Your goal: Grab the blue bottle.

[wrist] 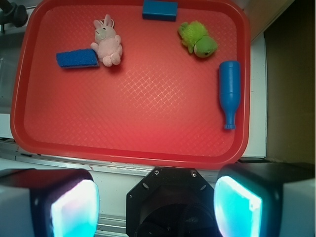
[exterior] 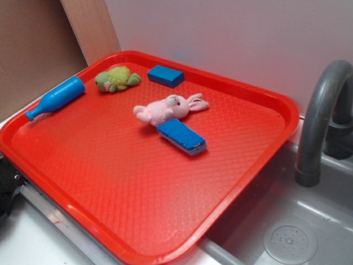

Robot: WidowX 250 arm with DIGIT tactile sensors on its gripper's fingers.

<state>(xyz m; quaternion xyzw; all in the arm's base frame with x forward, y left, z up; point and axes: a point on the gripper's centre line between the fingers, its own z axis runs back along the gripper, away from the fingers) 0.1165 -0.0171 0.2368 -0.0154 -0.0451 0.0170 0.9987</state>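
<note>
Setting: pale wall behind, a white tabletop with a red tray point(exterior: 259, 182) on it, and a grey sink point(exterior: 309, 232) with a grey tap point(exterior: 317, 121) beside the tray.
Camera on the arm: it looks down from outside the tray's near rim, so the gripper point(wrist: 155, 207) sits off the tray, well apart from everything on it.
Fingers: two fingers point(wrist: 74, 210), spread wide with nothing between them.
Blue bottle: the bottle point(wrist: 229, 91) lies on its side by one short edge of the tray, close to the rim; in the wrist view its neck points toward the gripper's side of the tray and its wide base points away. Nothing touches it; the green plush point(wrist: 197, 42) is its nearest neighbour, just beyond the base.
Progress: nothing of the grab is done as far as the views show. No approach to the bottle, no contact, no lift.
Left to do: by my reading, travel over the tray to the bottle, line the fingers across its body, come down, close, and raise it.
Count, bottles: one.
Count, plush toys: two, the green one and a pink rabbit point(wrist: 107, 42).
Count, blue blocks: two, a short flat block point(wrist: 159, 10) at the far rim and a longer block with a white base point(wrist: 77, 58) touching the rabbit.
Count, trays: one.
</note>
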